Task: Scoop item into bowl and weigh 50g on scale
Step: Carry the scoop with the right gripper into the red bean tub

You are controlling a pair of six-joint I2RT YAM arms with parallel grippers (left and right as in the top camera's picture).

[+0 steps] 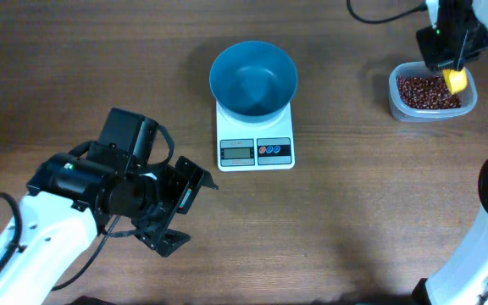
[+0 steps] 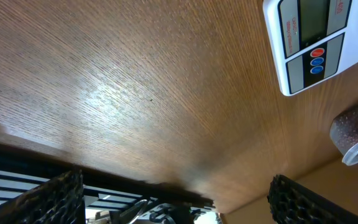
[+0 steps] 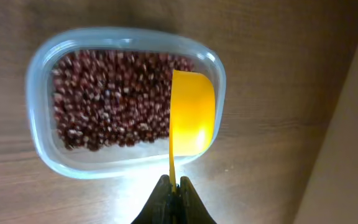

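Note:
The blue bowl (image 1: 253, 78) stands empty on the white scale (image 1: 255, 148), whose display and red and blue buttons face the front. Dark red-brown beans (image 1: 430, 92) fill a clear tub (image 1: 401, 108) at the back right; they also show in the right wrist view (image 3: 110, 96). My right gripper (image 3: 173, 186) is shut on the thin handle of a yellow scoop (image 3: 192, 112), which hangs over the tub's right end. My left gripper (image 1: 183, 207) is open and empty, low over the table left of the scale (image 2: 316, 43).
The tub (image 2: 356, 127) shows at the far right of the left wrist view. The table's right edge runs close beside the tub (image 3: 347, 124). My right arm's white links (image 1: 481, 229) stand along the right side.

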